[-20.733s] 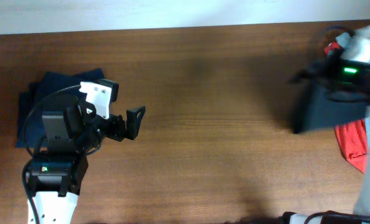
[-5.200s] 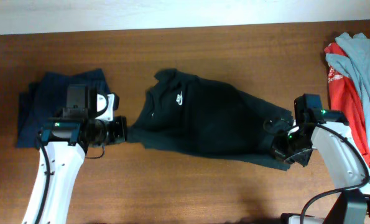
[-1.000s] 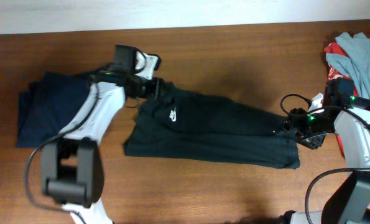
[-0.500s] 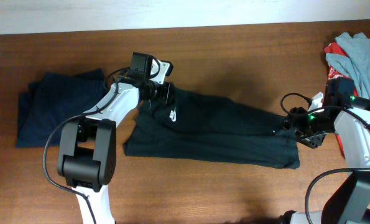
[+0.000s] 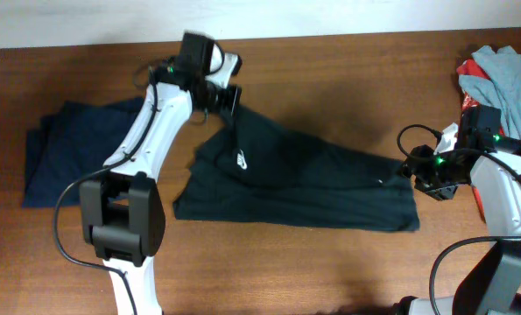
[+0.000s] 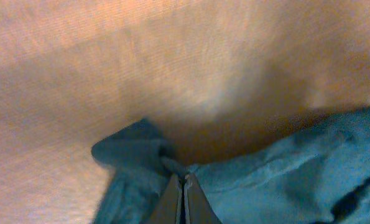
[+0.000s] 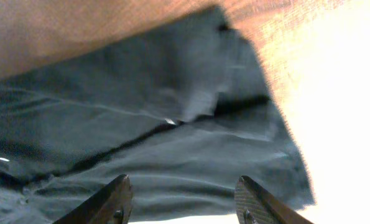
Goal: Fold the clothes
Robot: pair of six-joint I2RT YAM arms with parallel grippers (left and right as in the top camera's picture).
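The black T-shirt [image 5: 313,185] lies spread across the middle of the table, its small white logo [image 5: 241,158] near the left end. My left gripper [image 5: 228,101] is shut on the shirt's upper left edge and holds that corner raised toward the far side. In the left wrist view the fingertips [image 6: 183,188] pinch a fold of the fabric [image 6: 278,180]. My right gripper [image 5: 422,181] hovers open over the shirt's right end. In the right wrist view both fingers [image 7: 117,198] stand wide apart above the cloth [image 7: 160,118].
A folded dark navy garment [image 5: 67,157] lies at the left. A heap of red [image 5: 498,131] and pale grey-blue clothes [image 5: 505,66] sits at the right edge. The table's far edge [image 5: 330,35] runs just behind the left gripper.
The left gripper has shut on the shirt's upper left edge and pulled it up toward the far side. The right gripper has opened partway and come down over the right end.
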